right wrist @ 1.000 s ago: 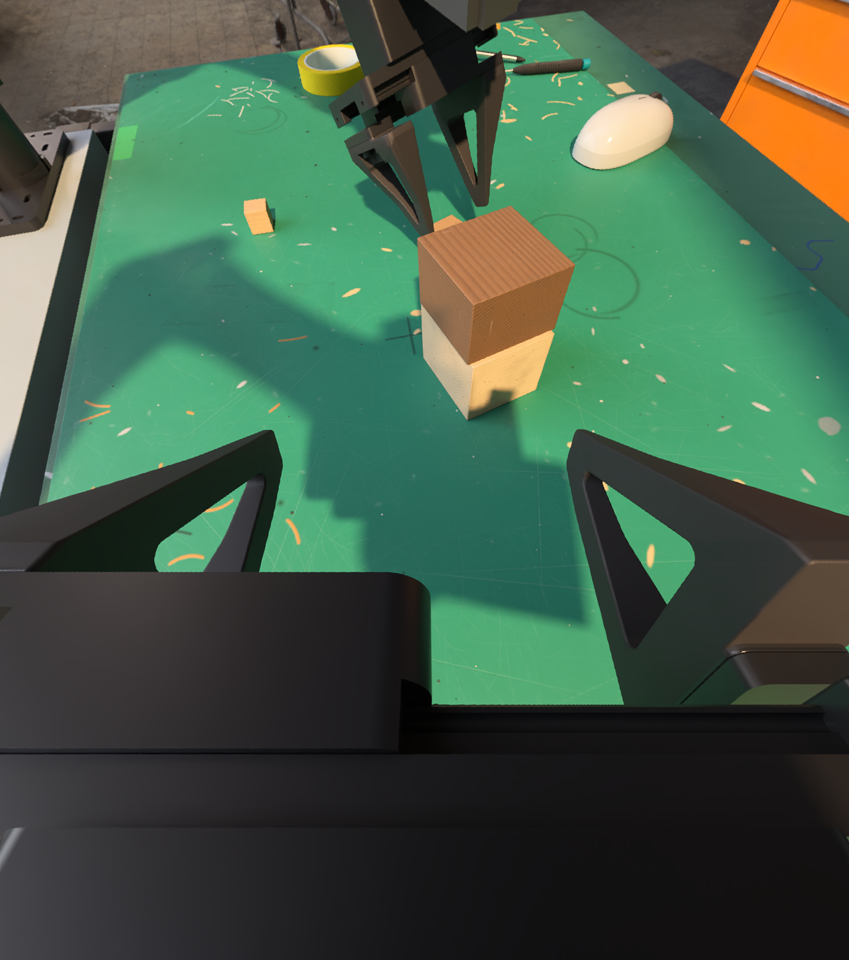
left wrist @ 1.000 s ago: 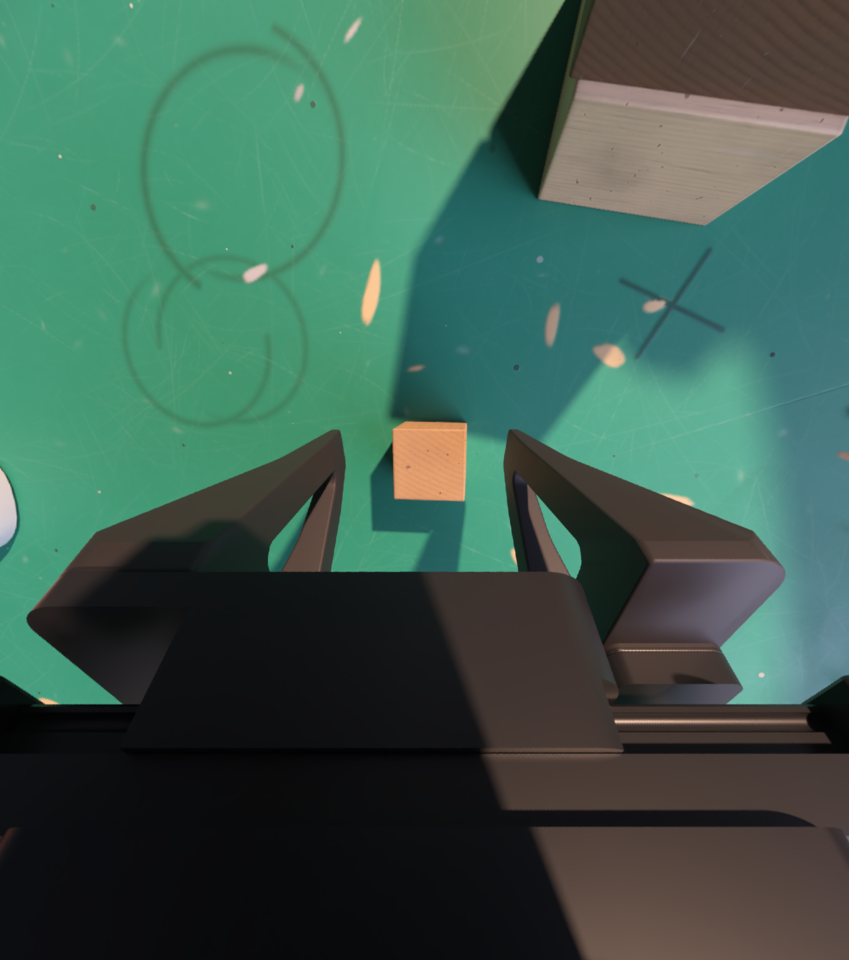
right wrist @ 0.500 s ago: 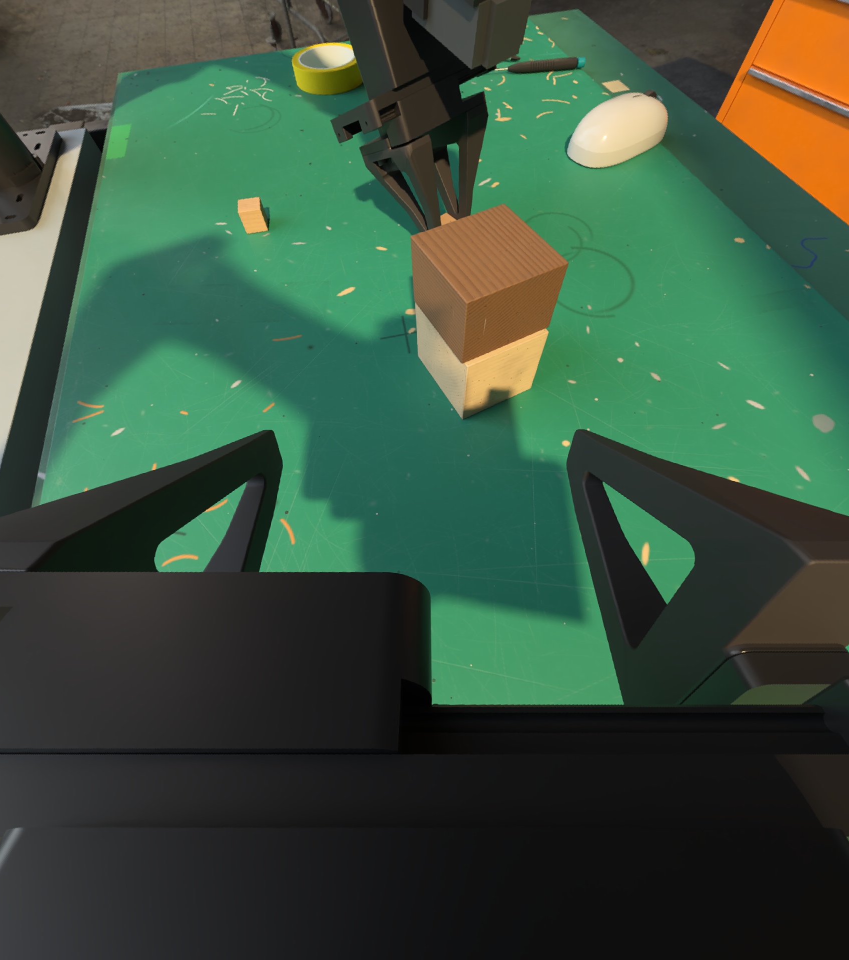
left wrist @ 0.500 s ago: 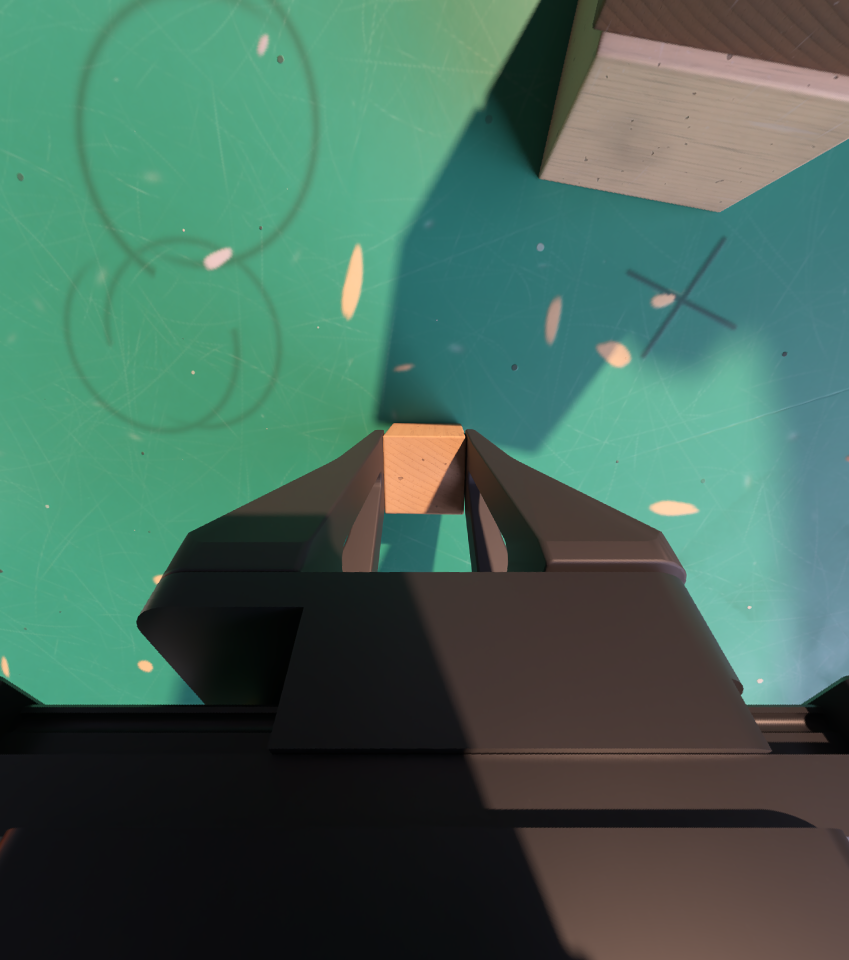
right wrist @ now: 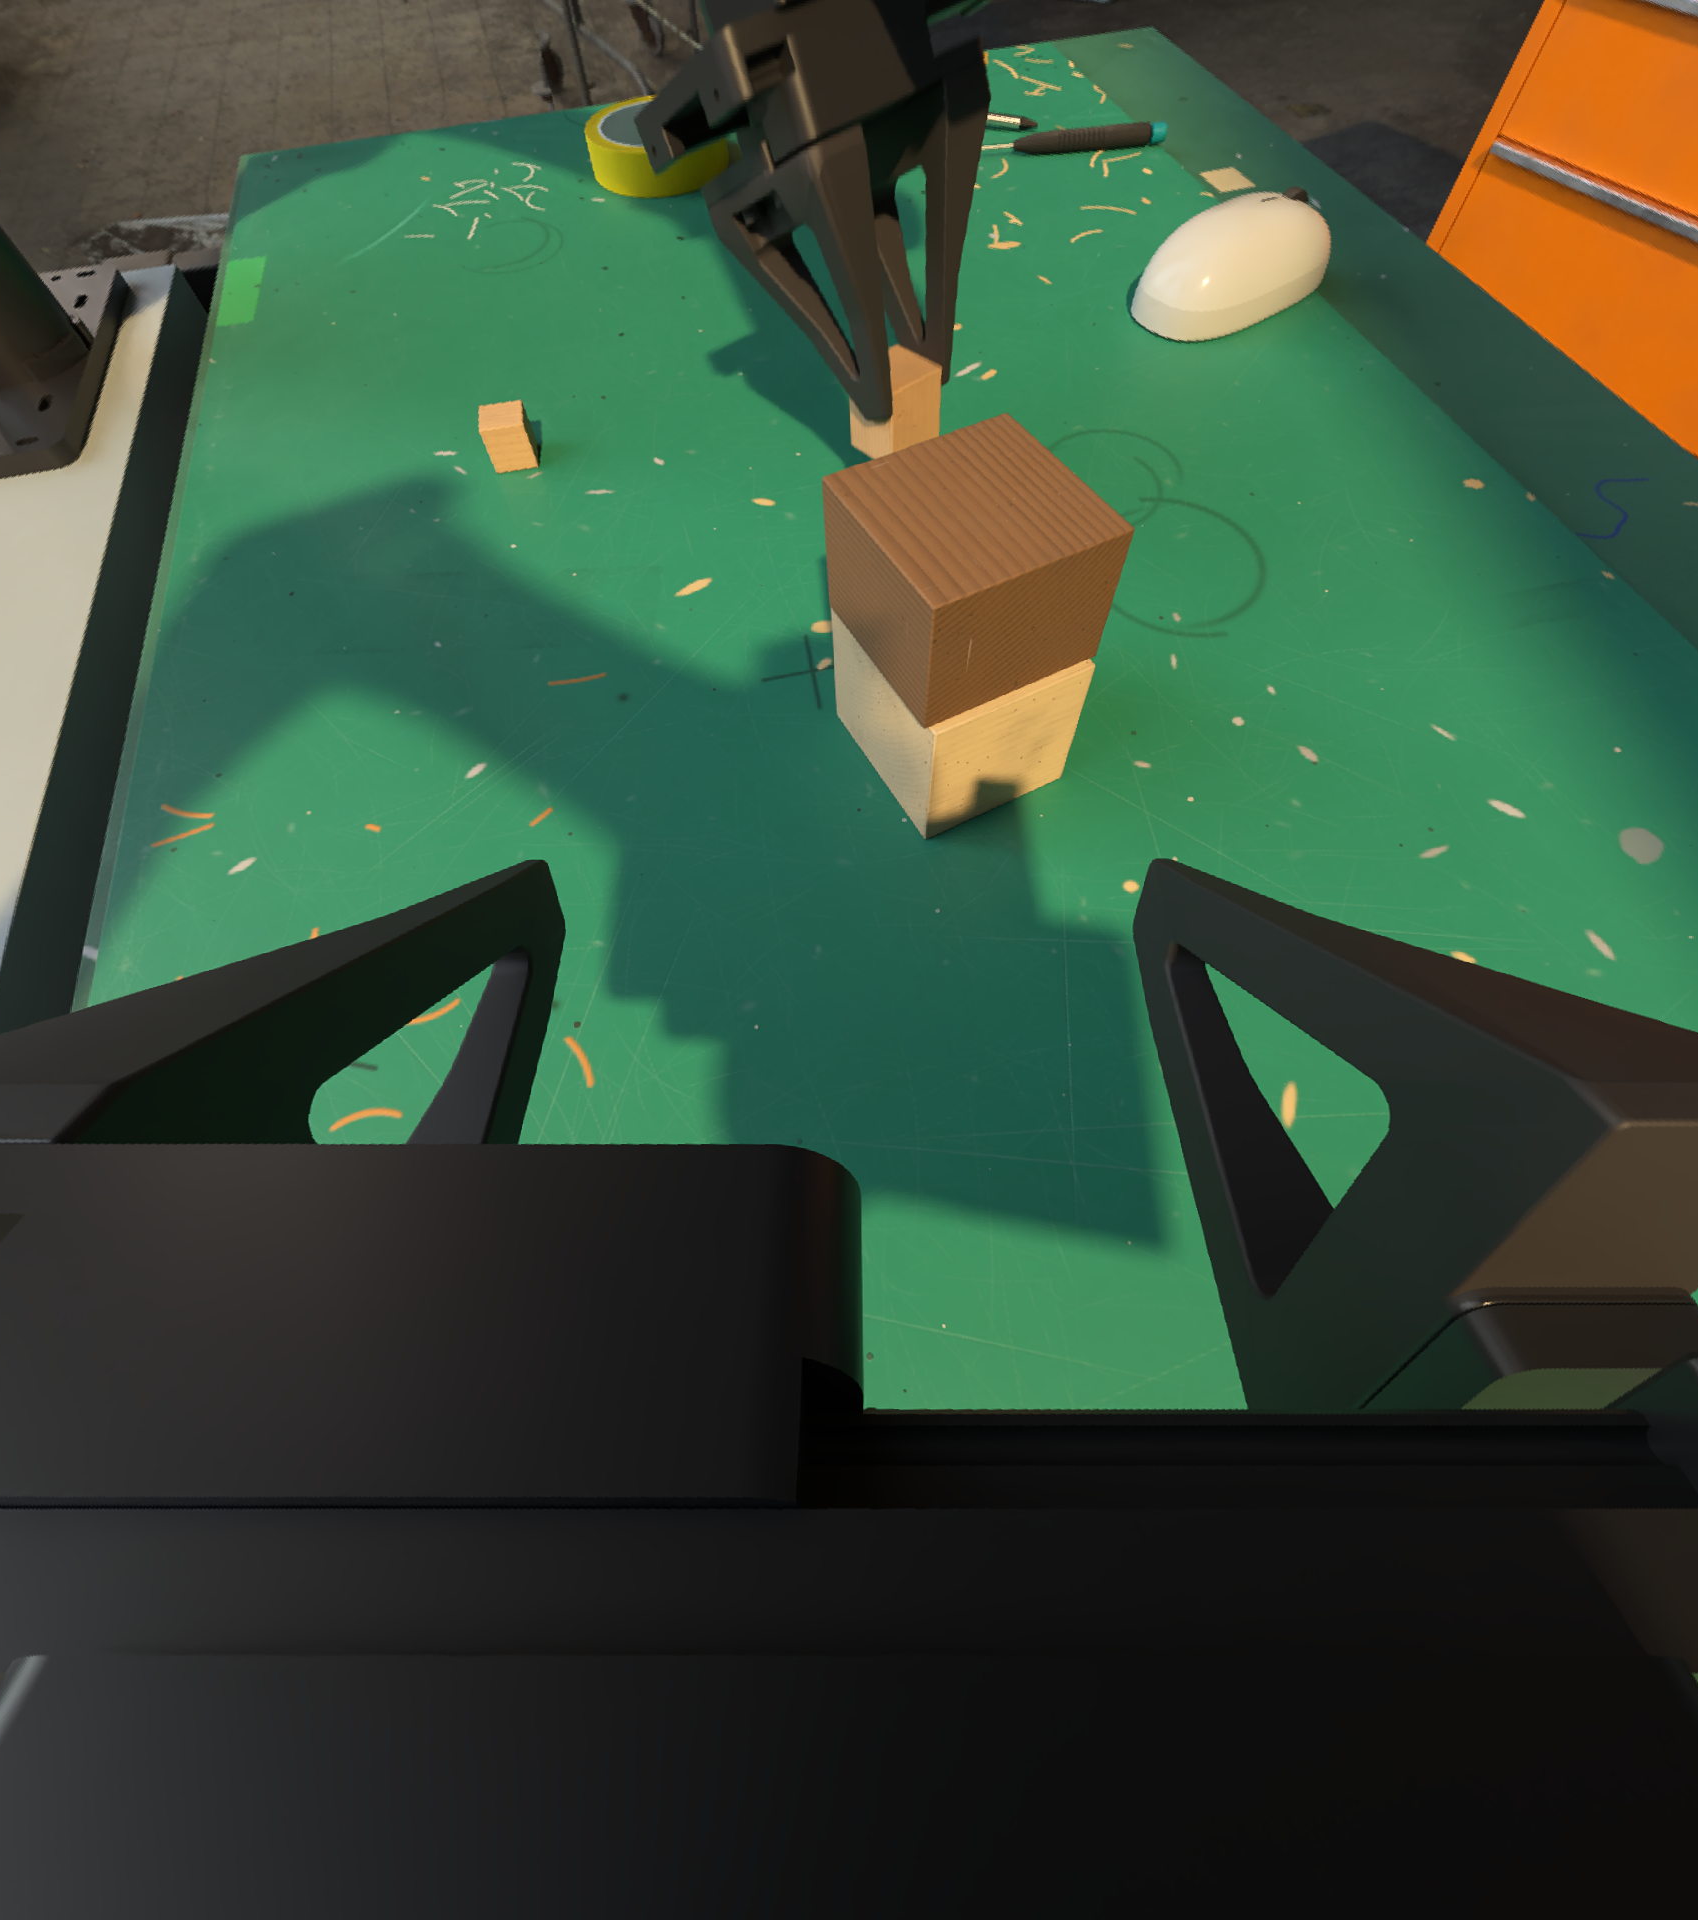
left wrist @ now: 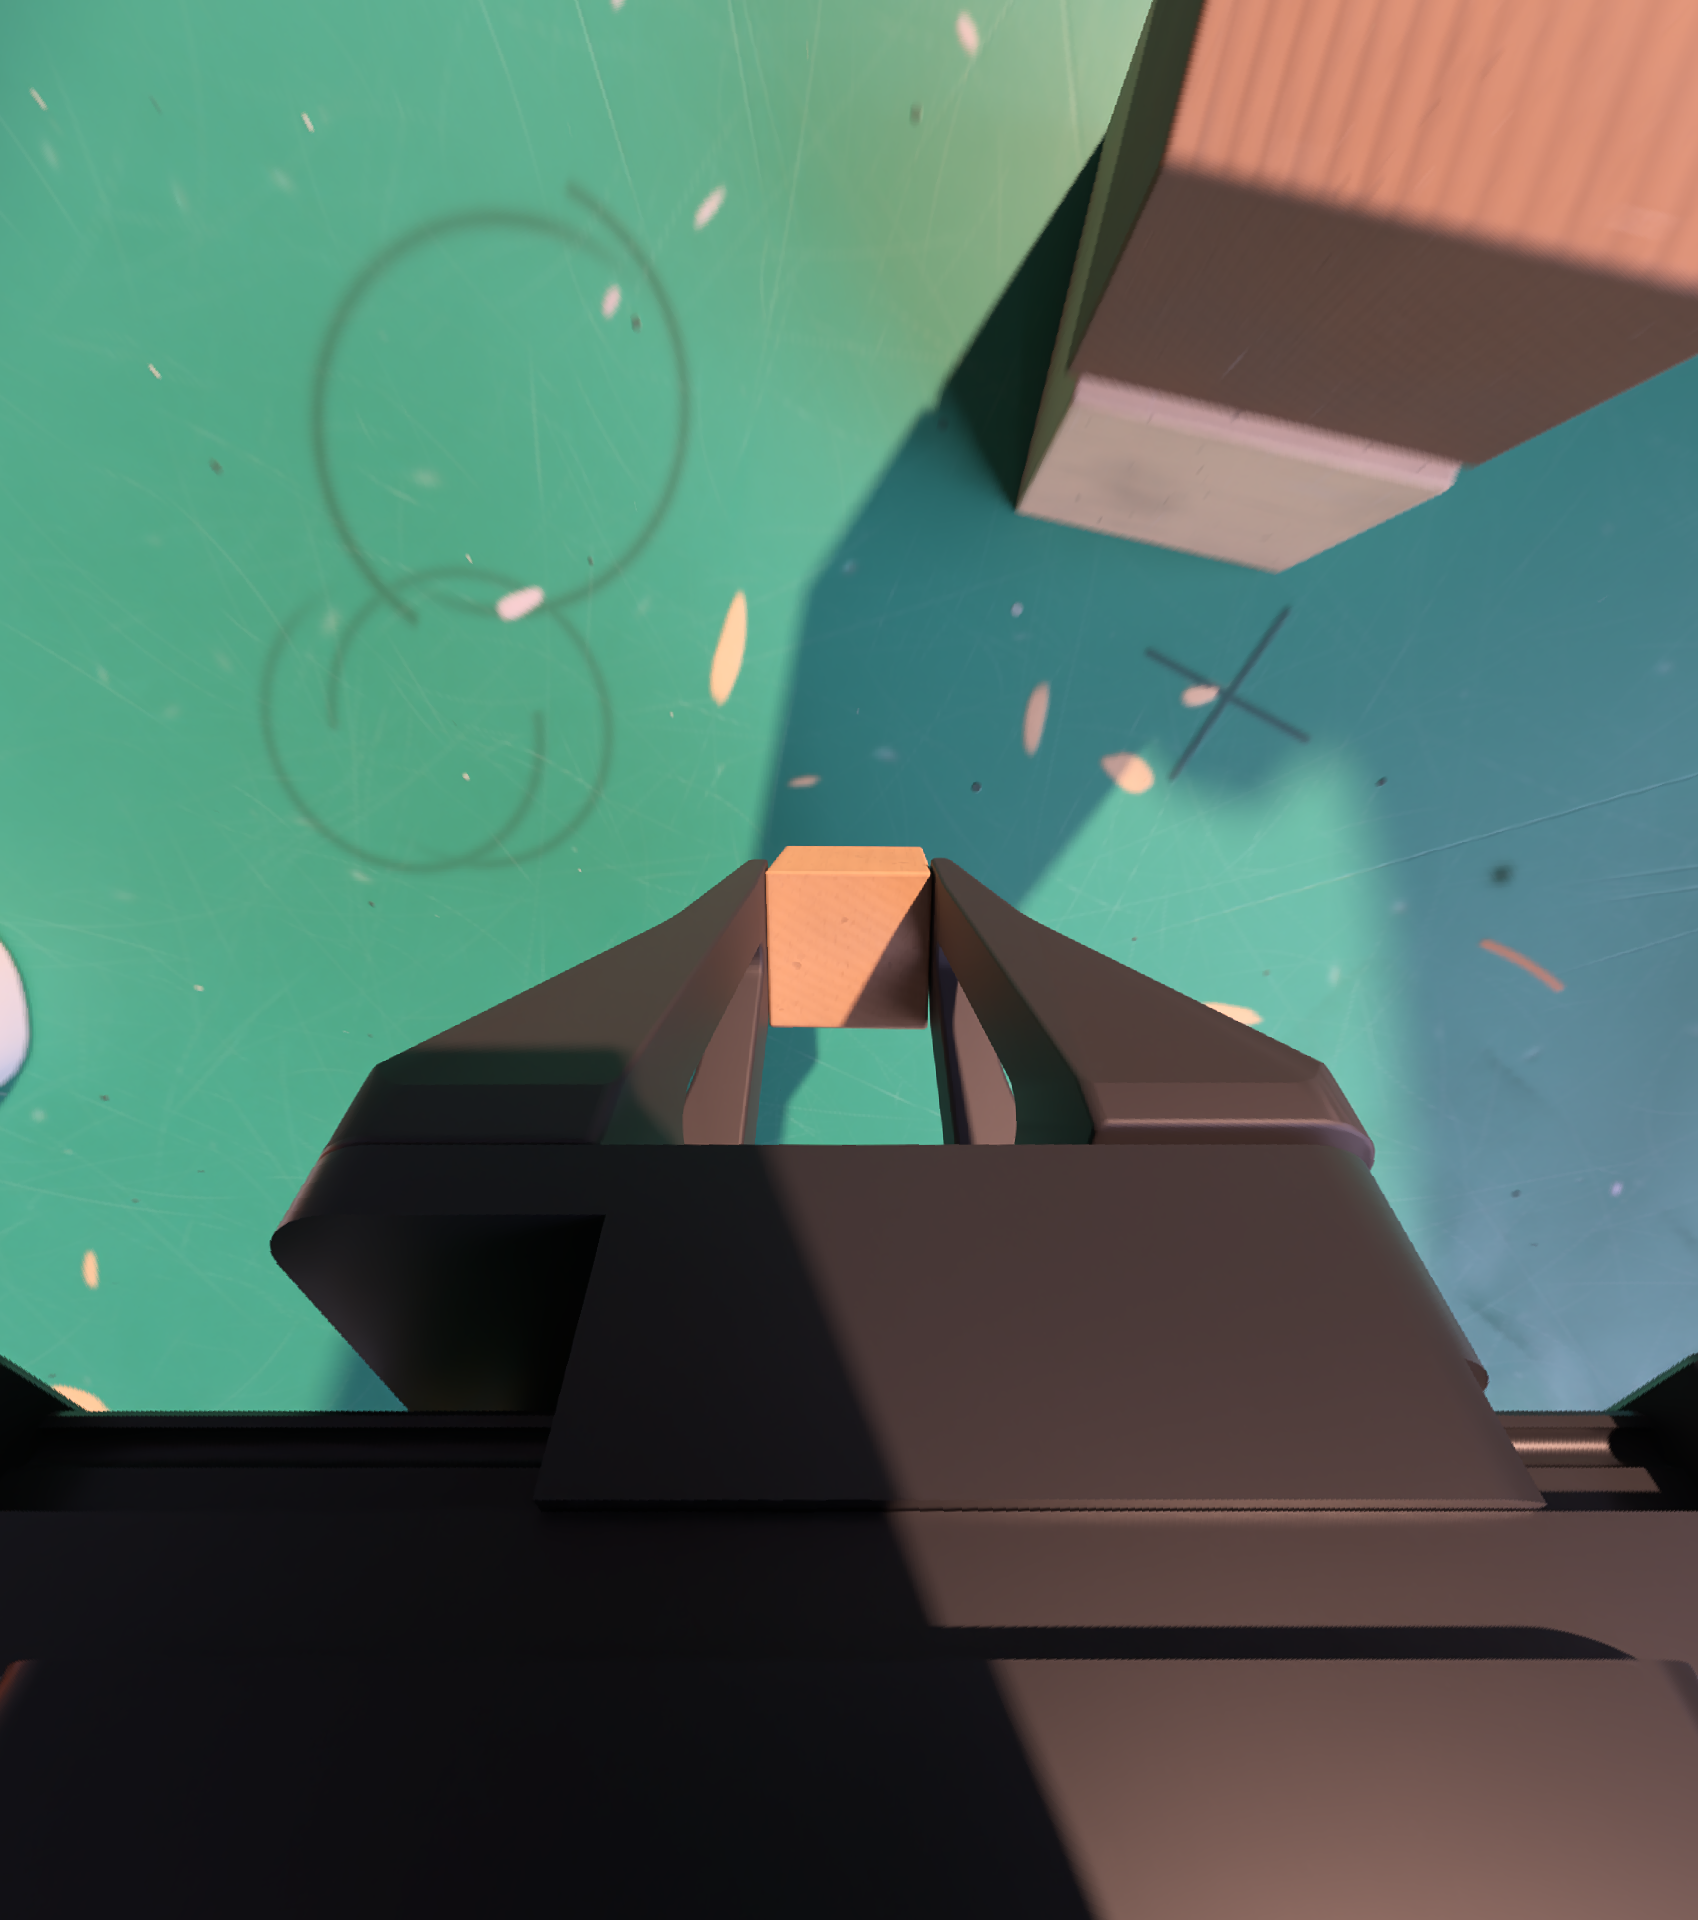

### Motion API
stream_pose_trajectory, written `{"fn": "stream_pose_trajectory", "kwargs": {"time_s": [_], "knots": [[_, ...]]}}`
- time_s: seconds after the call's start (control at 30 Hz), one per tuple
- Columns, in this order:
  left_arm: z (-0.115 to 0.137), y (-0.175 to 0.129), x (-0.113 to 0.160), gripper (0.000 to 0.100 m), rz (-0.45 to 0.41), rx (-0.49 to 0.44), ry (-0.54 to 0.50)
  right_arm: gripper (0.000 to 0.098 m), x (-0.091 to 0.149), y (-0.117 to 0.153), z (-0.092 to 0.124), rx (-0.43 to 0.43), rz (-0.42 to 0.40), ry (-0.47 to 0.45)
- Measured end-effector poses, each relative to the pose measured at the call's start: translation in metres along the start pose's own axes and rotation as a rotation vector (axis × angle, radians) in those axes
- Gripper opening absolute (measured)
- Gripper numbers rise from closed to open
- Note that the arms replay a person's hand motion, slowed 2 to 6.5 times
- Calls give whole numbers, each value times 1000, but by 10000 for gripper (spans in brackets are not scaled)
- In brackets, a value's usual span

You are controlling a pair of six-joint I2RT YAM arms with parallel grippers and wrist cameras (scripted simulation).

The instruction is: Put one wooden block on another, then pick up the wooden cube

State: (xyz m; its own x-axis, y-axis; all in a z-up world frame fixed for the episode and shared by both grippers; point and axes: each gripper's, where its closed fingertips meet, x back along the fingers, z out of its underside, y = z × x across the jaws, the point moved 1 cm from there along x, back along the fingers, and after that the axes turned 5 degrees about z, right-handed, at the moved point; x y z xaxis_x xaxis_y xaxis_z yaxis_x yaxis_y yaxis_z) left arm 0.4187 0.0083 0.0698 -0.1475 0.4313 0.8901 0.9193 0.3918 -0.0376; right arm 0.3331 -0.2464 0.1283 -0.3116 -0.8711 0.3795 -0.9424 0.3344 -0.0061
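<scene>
With the dark block [right wrist: 970, 561] stacked on the pale block [right wrist: 959, 748], the left claw [left wrist: 847, 940] clamps the wooden cube [left wrist: 845, 951], seemingly lifted; the right claw [right wrist: 845, 997] stands apart.

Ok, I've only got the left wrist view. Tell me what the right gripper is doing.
Observer: The right gripper is open and empty, over bare green mat on the near side of the stack.
Operator: Describe the stack from that side.
Observer: The brown block sits flat on the pale block, with their edges roughly in line.
Operator: List any other cube out there.
Observer: A second small cube lies alone on the mat. It is left of the stack in the right wrist view, well apart from the held cube in the left gripper.
</scene>
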Motion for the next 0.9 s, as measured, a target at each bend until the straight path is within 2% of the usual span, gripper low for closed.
{"fn": "stream_pose_trajectory", "kwargs": {"time_s": [0.27,0.43,0.67,0.9], "knots": [[-48,-19,32,252,-11,-65,-64,940,1,1,-1,3,-2,-2],[-77,-36,42,252,-3,-112,-83,940,1,2,-1,4,-5,-2],[-103,-54,36,252,19,-152,-69,940,2,2,-2,8,-4,-3],[-114,-63,24,252,39,-178,-47,940,3,2,-2,7,-3,-4]]}}
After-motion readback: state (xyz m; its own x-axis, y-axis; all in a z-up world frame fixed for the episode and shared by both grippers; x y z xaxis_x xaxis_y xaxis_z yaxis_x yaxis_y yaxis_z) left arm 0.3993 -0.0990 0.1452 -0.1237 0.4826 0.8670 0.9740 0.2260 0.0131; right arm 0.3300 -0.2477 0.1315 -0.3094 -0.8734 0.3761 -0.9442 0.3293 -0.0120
